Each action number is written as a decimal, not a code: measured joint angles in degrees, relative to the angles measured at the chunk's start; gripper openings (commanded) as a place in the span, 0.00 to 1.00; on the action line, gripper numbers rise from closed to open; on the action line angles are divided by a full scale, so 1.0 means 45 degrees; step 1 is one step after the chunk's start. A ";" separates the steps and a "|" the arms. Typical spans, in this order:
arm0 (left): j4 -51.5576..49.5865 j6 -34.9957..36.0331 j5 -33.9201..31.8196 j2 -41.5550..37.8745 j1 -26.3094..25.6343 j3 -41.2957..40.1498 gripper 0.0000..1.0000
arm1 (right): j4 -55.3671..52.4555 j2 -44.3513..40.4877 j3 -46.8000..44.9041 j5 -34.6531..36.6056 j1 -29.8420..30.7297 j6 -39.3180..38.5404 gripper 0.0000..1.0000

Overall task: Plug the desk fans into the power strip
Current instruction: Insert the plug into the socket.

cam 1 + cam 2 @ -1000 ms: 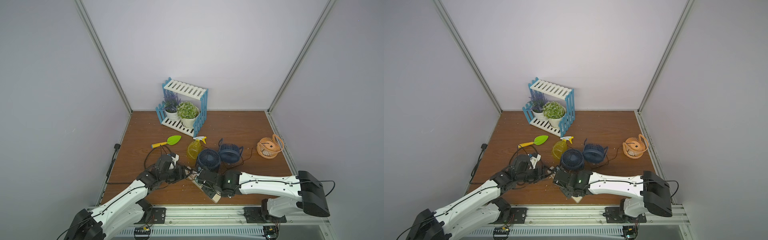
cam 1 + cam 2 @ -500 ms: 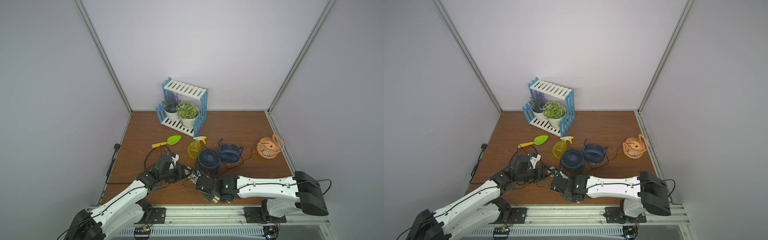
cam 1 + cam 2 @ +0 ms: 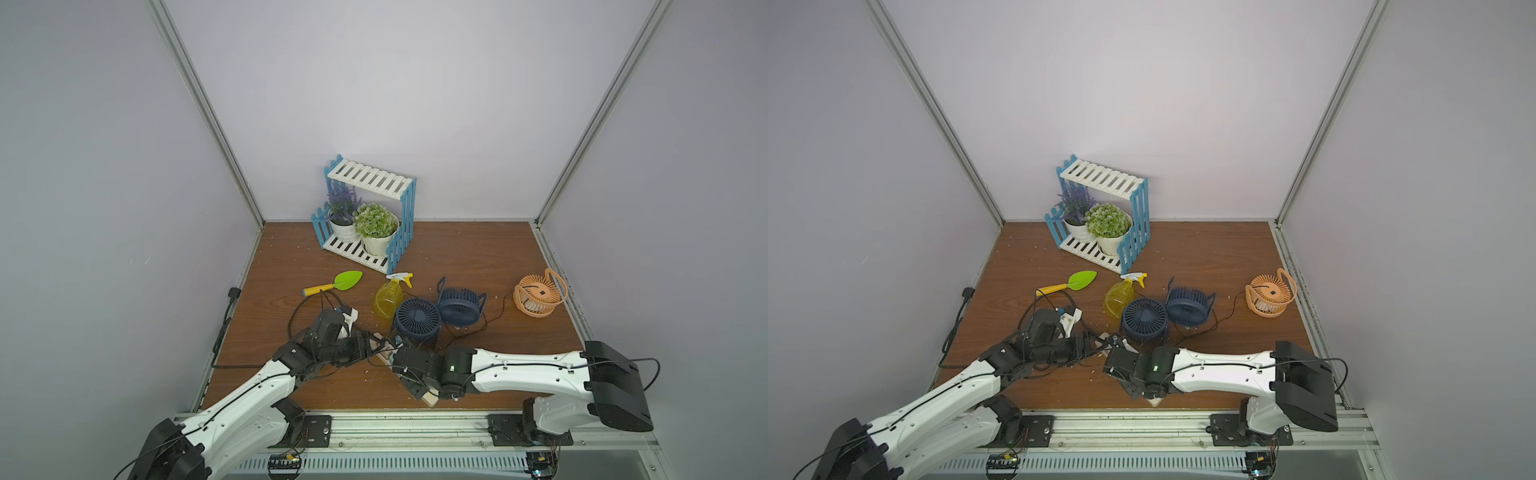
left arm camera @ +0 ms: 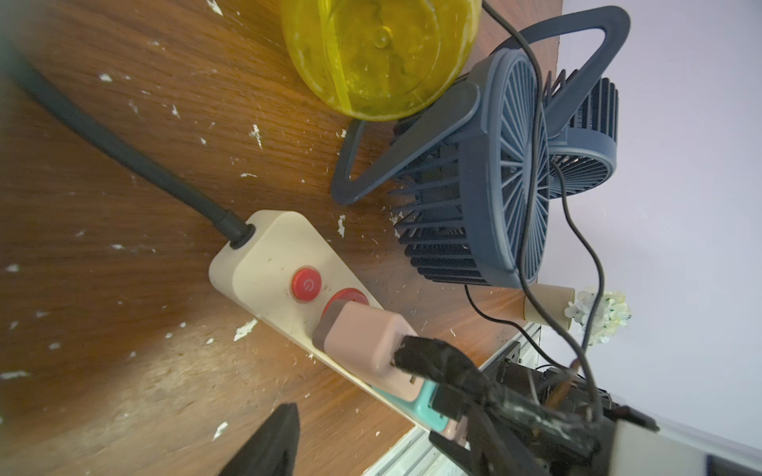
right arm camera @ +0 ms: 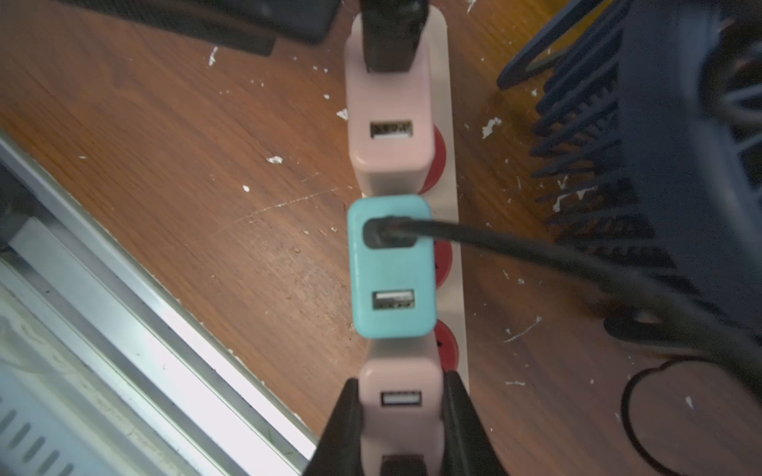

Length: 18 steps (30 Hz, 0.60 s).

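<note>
Power strip [image 3: 430, 400] sits at lower centre of the frame in both top views, slanting between the two arms down to the front edge of the desk [image 3: 457, 249], just below the nearer navy fan [image 3: 417, 318]. Right wrist view shows three adapters in a row on it: pink adapter [image 5: 389, 123], teal adapter [image 5: 391, 268] touching it, then the end pink adapter [image 5: 400, 420]. Right fingers [image 5: 342, 428] are clamped on the two sides of the end pink adapter. Whether its prongs are fully home is hidden. A black cable [image 5: 536, 255] leaves the teal adapter toward the navy fan. Left fingers [image 4: 268, 445] stand apart with nothing seen between them. One tip shows near the strip's red button [image 4: 306, 284] end, and no contact is visible. Judged step: seating or adjusting the end adapter. Risks from here:
(1) The strip is not pinned, so a push or pull by the right arm could slide or tip it, and its end already lies at the desk's front edge.
(2) An off-axis press could cock the adapter in its socket, since the teal neighbour crowds it.
(3) Loose cables draped over the fans could snag on the arm and drag a fan or pull a plug out.
</note>
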 measured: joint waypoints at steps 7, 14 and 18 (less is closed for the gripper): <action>-0.0034 0.0121 0.0005 -0.0049 0.0000 0.0000 0.68 | -0.0913 0.0971 0.1020 -0.0146 -0.0097 -0.0151 0.00; -0.0117 0.0287 0.0000 -0.0253 0.0000 0.0000 0.68 | -0.0219 0.0903 0.0466 0.0733 0.0505 0.0355 0.00; -0.0272 0.0393 -0.0005 -0.0282 0.0000 0.0005 0.70 | -0.0175 0.0899 0.0452 0.0991 0.0583 0.0423 0.00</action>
